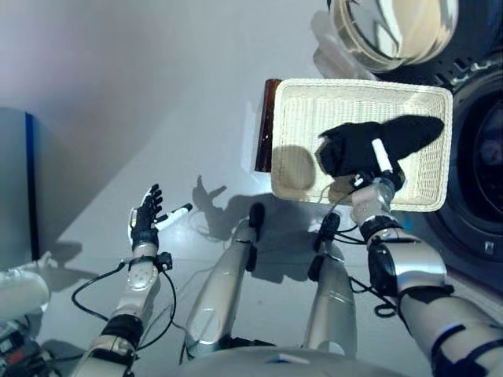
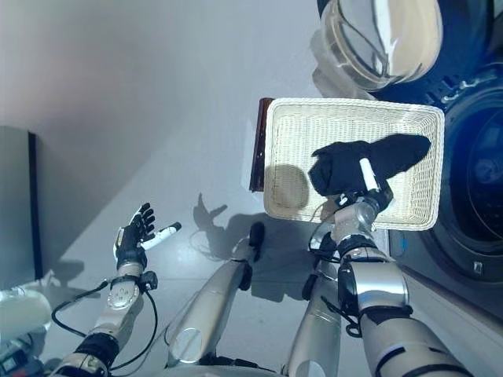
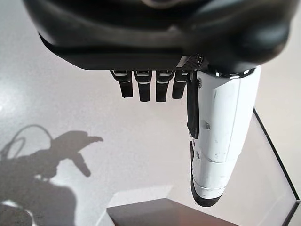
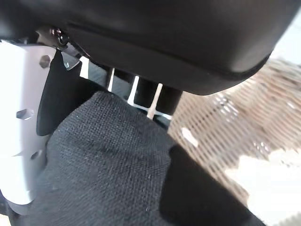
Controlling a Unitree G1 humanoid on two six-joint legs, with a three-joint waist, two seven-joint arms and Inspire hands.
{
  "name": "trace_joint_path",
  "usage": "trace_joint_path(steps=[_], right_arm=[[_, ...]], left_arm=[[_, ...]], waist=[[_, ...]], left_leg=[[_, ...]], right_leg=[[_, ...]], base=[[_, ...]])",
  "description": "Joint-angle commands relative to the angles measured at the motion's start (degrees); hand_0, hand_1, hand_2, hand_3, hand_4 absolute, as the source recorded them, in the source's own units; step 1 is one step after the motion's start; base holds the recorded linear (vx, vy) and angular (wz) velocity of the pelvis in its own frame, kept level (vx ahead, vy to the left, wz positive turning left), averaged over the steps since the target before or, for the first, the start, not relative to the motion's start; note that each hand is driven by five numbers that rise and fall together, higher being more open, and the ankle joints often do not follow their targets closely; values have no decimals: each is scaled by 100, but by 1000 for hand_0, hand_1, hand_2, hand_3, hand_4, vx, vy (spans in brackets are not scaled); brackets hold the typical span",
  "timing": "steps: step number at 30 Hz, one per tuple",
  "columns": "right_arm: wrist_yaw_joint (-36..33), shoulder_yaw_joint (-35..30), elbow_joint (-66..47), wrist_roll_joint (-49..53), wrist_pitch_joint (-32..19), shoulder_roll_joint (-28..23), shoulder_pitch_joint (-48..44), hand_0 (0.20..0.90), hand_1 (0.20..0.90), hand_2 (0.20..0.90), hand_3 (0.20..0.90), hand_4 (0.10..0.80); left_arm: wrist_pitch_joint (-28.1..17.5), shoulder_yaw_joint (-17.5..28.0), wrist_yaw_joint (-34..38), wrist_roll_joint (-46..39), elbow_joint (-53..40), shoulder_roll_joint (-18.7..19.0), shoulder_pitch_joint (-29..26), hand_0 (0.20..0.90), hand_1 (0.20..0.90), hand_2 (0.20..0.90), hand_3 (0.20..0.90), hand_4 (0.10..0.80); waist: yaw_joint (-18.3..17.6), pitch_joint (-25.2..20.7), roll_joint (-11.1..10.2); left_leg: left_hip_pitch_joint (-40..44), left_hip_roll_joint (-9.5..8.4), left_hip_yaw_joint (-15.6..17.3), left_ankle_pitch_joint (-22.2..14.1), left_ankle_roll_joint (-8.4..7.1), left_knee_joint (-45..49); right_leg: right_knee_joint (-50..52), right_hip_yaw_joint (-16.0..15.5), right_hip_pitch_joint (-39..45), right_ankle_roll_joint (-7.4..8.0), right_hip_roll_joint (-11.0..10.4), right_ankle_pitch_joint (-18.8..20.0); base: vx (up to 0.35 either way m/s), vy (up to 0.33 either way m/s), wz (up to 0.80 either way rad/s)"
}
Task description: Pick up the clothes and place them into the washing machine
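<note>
The right hand [image 1: 376,174] rests on a coarse-knit black cloth [image 1: 393,135] in the rectangular woven basket [image 1: 299,102]; its fingers seem curled into the fabric. The left hand [image 1: 145,217] hangs spread, empty.

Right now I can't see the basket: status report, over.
Right hand shut on black garment in wicker basket. Left hand open, idle. Washing machine door open; nothing blocking.

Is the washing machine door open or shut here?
Open. The round glass door is swung out beyond the basket, leaving the drum opening uncovered. The black garment is in the basket under the right hand.
</note>
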Motion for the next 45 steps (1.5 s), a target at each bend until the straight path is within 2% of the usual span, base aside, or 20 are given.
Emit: trace_joint_path(steps=[1, 9, 15, 22, 23, 24, 26, 30, 35, 41, 45], right_arm=[[286, -110, -627, 453, -830, -104, 291, 200, 200, 200, 200, 300], [27, -290, -853, 379, -1068, -232, 237, 200, 200, 200, 200, 300], [-141, -407, -1048, 294, -1156, -674, -67, 200, 200, 200, 200, 300], [-1205, -639, -1822, -567, -1577, -1725, -769, 200, 200, 200, 200, 300], [-1426, -662, -2071, -788, -1683, -1855, -868, 293, 293, 293, 293, 367], [-1658, -653, -2230, -1024, -1760, -2044, -998, 900, 900, 900, 900, 800], [-1629, -512, -2205, -1024, -1765, -2466, -1226, 900, 900, 900, 900, 800], [-1490, -421, -1967, -890, -1655, -2500, -1231, 900, 900, 900, 900, 800], [-1338, -476, -1569, -821, -1507, -2081, -936, 900, 900, 900, 900, 800], [-1216, -513, -1527, -783, -1519, -1532, -649, 900, 900, 900, 900, 800], [-1137, -507, -1545, -745, -1552, -1340, -551, 900, 900, 900, 900, 800]], left_arm=[[-445, 13, -14, -221, 317, 3, 318, 900, 900, 900, 900, 800], [-485, -247, -107, -347, 525, -153, 384, 900, 900, 900, 900, 800], [-501, -288, -144, -434, 587, -172, 411, 900, 900, 900, 900, 800], [-563, -407, -72, -474, 770, -151, 482, 900, 900, 900, 900, 800], [-579, -432, -34, -448, 793, -135, 472, 900, 900, 900, 900, 800], [-616, -472, -17, -443, 753, -122, 489, 900, 900, 900, 900, 800], [-620, -537, -64, -490, 537, -107, 569, 900, 900, 900, 900, 800], [-594, -569, -138, -536, 571, -146, 545, 900, 900, 900, 900, 800], [-587, -570, -213, -628, 735, -339, 583, 900, 900, 900, 900, 800], [-588, -509, -156, -590, 827, -376, 567, 900, 900, 900, 900, 800], [-580, -475, -135, -540, 851, -366, 585, 900, 900, 900, 900, 800]], waist=[[-18, -589, 263], [-115, -760, 560], [-154, -881, 702], [-228, -1060, 933], [-234, -1078, 965], [-232, -1090, 992], [-251, -1106, 1015], [-299, -1133, 1029], [-320, -1201, 1117], [-300, -1268, 1192], [-284, -1312, 1183]], left_leg=[[-316, -106, -77, 41, -320, -113], [-193, -85, 41, 37, -321, -216], [-128, -50, 98, 31, -344, -282], [-14, -28, 214, -20, -359, -331], [-6, -37, 239, -27, -353, -342], [3, -45, 262, -37, -348, -340], [3, -39, 307, -64, -330, -337], [2, -31, 377, -69, -332, -377], [13, -40, 431, -86, -335, -382], [17, -53, 403, -50, -350, -429], [-9, -56, 389, -31, -355, -434]], right_leg=[[29, 8, 325, -274, 268, -585], [29, 190, 310, -277, 333, -601], [49, 276, 284, -287, 364, -639], [73, 446, 260, -262, 392, -668], [67, 488, 238, -253, 405, -665], [84, 515, 212, -241, 405, -657], [132, 587, 111, -243, 417, -645], [135, 658, 47, -246, 449, -641], [138, 702, 29, -271, 452, -625], [155, 673, 45, -297, 441, -652], [183, 645, 39, -313, 442, -657]], base=[[27, 24, -17], [31, 21, -15], [34, -1, -7], [50, 25, -11], [36, 46, -24], [26, 41, -31], [6, 24, -30], [13, 13, -11], [7, 16, -10], [-7, 2, -2], [0, 0, 0]])
